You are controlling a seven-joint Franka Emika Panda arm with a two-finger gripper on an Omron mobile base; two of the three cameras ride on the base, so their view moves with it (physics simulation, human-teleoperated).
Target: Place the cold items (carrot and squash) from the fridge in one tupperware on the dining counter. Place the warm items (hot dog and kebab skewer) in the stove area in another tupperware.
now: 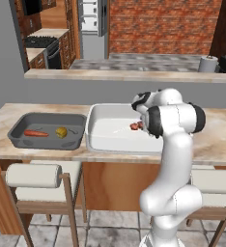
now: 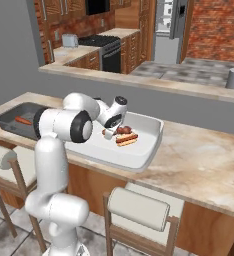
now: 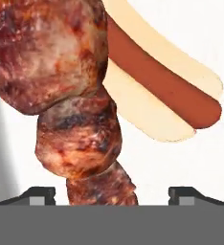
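Kebab (image 3: 73,95) chunks, charred brown, loom closest in the hand view, running down between the claw's (image 3: 113,194) wide-spread tips, which grip nothing. Beside it lies the hot dog (image 3: 173,91) in its pale bun. Both rest in the white tupperware (image 2: 146,147). Left base view adds the grey tupperware (image 1: 21,137) holding carrot (image 1: 36,133) and squash (image 1: 61,132) on the table (image 1: 216,140).

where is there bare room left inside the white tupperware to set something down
The white tupperware is bare across its left half, toward the grey tupperware, and along the near wall. It is crowded in the middle, where the kebab skewer lies against the hot dog under the gripper.
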